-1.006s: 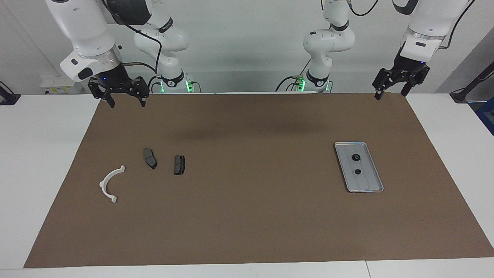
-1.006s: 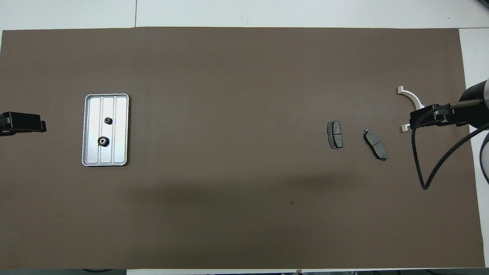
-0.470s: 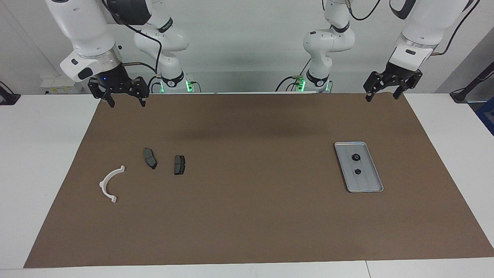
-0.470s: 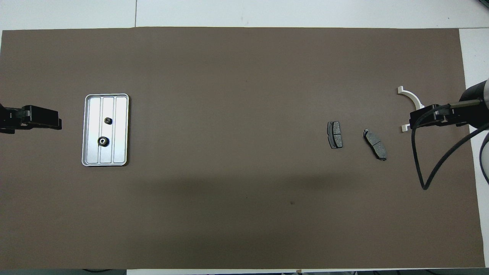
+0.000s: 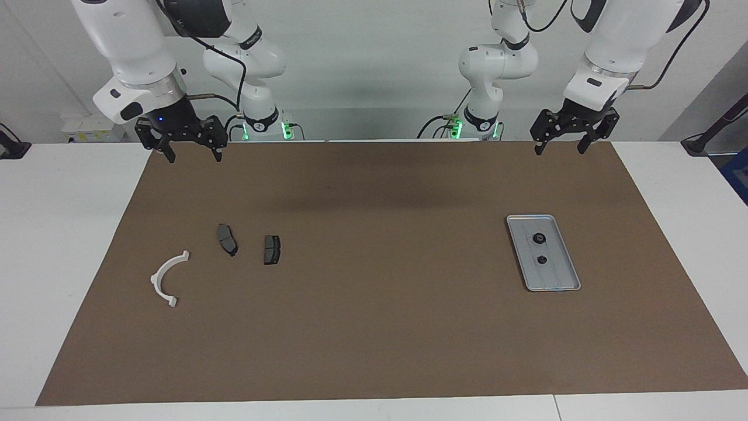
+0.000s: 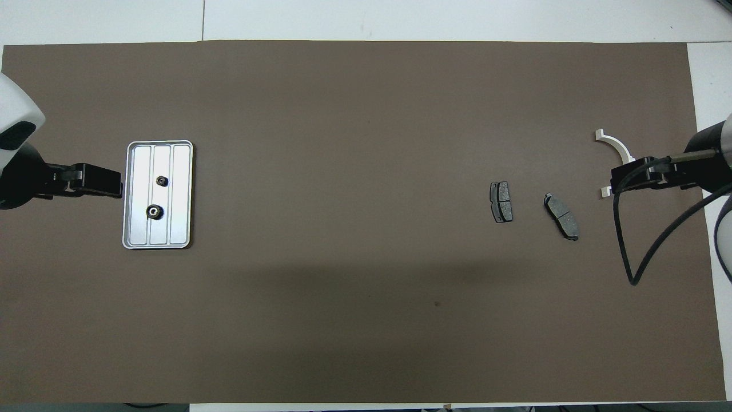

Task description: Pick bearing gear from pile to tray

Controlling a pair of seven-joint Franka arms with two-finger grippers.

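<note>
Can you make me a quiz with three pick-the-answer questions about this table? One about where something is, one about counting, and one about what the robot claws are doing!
1. Where are the two small black gears?
A. In the tray
B. Beside the white arc
C. On a brake pad

2. How many dark grey brake pads lie on the brown mat?
A. One
B. Two
C. Four

3. What are the two grippers doing?
A. Both squeeze a gear
B. One lifts the tray
C. Both hang open, holding nothing

Answers:
1. A: both gears sit inside the tray, at the left arm's end of the table.
2. B: one brake pad lies beside another, near the white arc.
3. C: the left gripper and the right gripper are up in the air with jaws apart and nothing between them.
</note>
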